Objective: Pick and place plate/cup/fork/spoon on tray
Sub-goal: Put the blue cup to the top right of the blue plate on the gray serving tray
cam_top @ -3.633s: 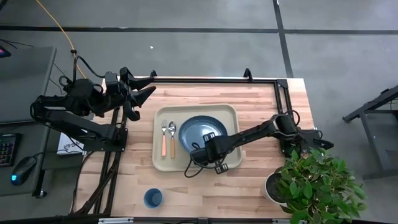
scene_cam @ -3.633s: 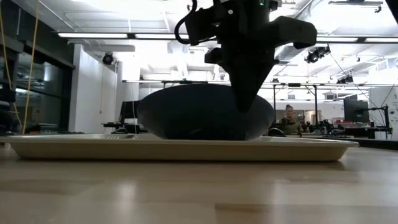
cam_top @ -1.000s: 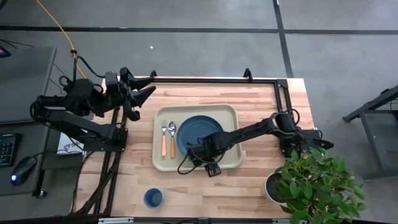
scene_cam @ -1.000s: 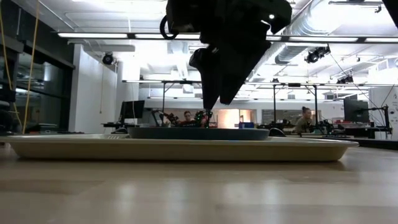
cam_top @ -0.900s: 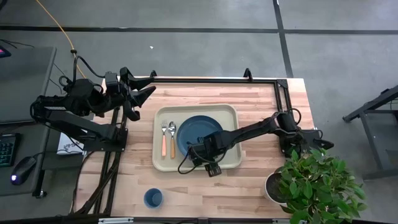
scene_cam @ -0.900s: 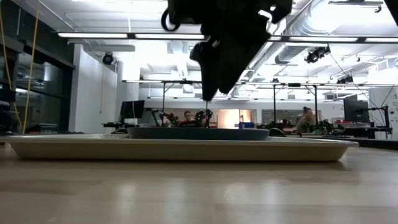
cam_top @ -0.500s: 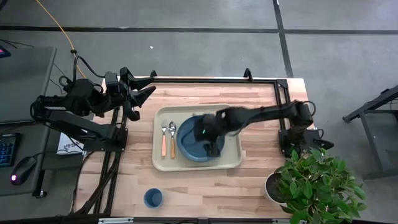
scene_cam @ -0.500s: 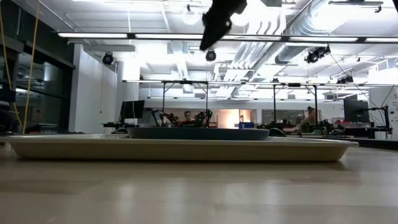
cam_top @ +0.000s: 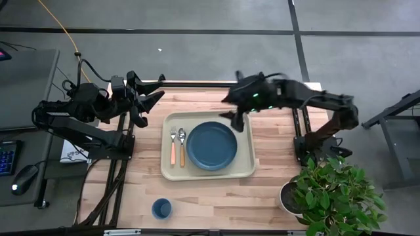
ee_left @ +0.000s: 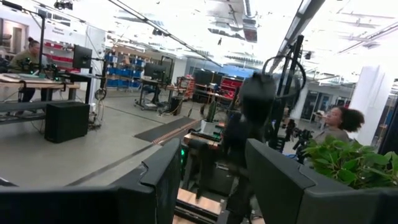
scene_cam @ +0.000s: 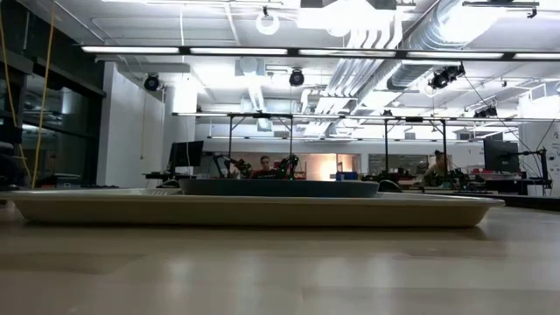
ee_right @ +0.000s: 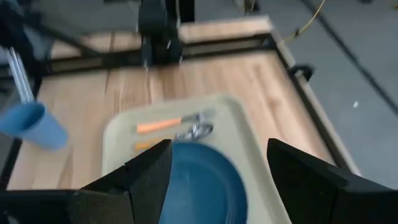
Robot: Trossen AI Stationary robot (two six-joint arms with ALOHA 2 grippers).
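The blue plate (cam_top: pixel 211 145) lies flat on the cream tray (cam_top: pixel 244 167), seen edge-on in the low view as plate (scene_cam: pixel 280 186) on tray (scene_cam: pixel 254 208). The fork (cam_top: pixel 173 147) and the spoon (cam_top: pixel 182 145) lie side by side on the tray's left part. The blue cup (cam_top: pixel 161 208) stands on the table near its front edge. My right gripper (cam_top: pixel 239 123) hangs open, high over the tray's far right corner; its wrist view looks down on the plate (ee_right: pixel 199 180), fork (ee_right: pixel 168 123) and cup (ee_right: pixel 34 124). My left gripper (cam_top: pixel 152 108) waits open at the table's far left.
A potted plant (cam_top: pixel 331 193) in a white pot (cam_top: pixel 287 196) stands at the table's near right corner. A black frame rail (cam_top: pixel 223 84) runs along the far edge. Bare wood lies between the tray and the cup.
My right gripper has risen from the plate's near rim and swung toward the table's far edge, ending high over the tray's far right corner and out of the low view. The plate, tilted up before, now lies flat on the tray.
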